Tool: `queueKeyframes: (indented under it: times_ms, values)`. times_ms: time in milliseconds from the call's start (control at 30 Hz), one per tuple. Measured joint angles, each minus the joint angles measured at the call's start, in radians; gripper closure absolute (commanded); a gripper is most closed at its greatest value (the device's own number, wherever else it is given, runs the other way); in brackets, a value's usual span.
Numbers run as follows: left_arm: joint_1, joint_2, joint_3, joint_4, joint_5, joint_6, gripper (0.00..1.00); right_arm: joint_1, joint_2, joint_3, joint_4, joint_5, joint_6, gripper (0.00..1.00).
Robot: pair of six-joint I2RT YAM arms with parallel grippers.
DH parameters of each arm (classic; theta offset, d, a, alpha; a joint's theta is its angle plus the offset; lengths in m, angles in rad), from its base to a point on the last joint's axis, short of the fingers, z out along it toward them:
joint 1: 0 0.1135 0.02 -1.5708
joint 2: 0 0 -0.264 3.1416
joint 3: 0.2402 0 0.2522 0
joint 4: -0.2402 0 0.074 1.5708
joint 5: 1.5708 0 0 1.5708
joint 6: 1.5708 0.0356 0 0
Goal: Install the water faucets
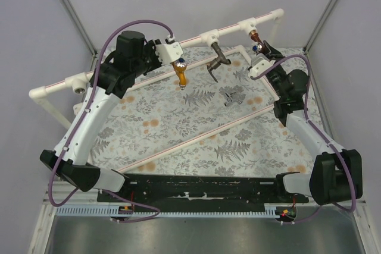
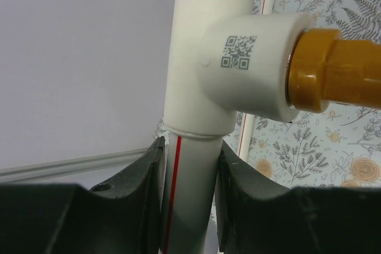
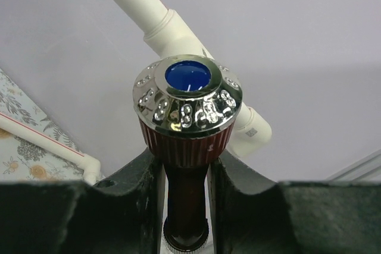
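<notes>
Right gripper (image 3: pixel 186 197) is clamped on the reddish-brown faucet (image 3: pixel 186 147) just under its knob (image 3: pixel 187 96), at the pipe frame's (image 1: pixel 229 28) end T. Left gripper (image 2: pixel 189 200) pinches the frame's tube next to the T carrying the golden-orange faucet (image 2: pixel 342 72). Dark grey faucet (image 1: pixel 217 60) hangs from the frame's middle T; silver faucet (image 1: pixel 234 98) lies loose near the frame.

The fern-patterned table (image 1: pixel 178 124) carries the white pipe frame (image 1: pixel 76 81) and a silver faucet (image 1: pixel 234 98), apparently on its side.
</notes>
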Motion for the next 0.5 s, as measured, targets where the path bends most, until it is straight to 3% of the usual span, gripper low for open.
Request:
queueKeyframes:
  times_ms: [500]
  values:
    - [0.010,0.001,0.003,-0.002,0.019,-0.007,0.98,0.002,0.038,-0.004,0.031,0.023,-0.040,1.00]
